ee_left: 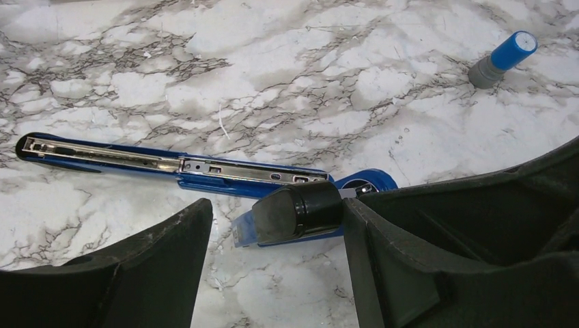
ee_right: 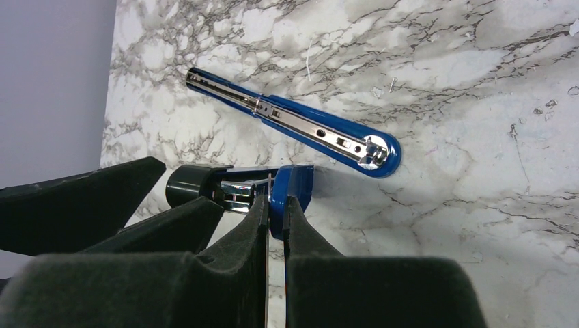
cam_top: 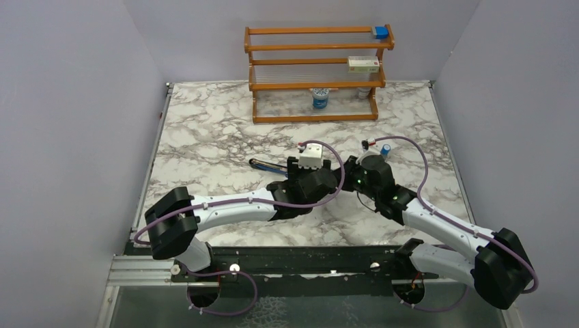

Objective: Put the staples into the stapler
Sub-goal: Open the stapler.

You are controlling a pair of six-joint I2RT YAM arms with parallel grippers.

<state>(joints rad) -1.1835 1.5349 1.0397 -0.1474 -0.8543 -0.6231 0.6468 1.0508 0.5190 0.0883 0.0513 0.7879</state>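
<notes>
Stapler (ee_left: 205, 167) lies opened flat on the table (cam_top: 205, 137), channel up. My right gripper (ee_right: 276, 205) is pinched on a separate, raised blue-and-black piece by the tips; left gripper (ee_left: 273, 219) stands apart, straddling the black end. A slip could drop that piece. I can't make out staples.

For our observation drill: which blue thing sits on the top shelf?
The small blue block at the rack's top right; the stapler and blue-capped cylinder are on the table.
</notes>
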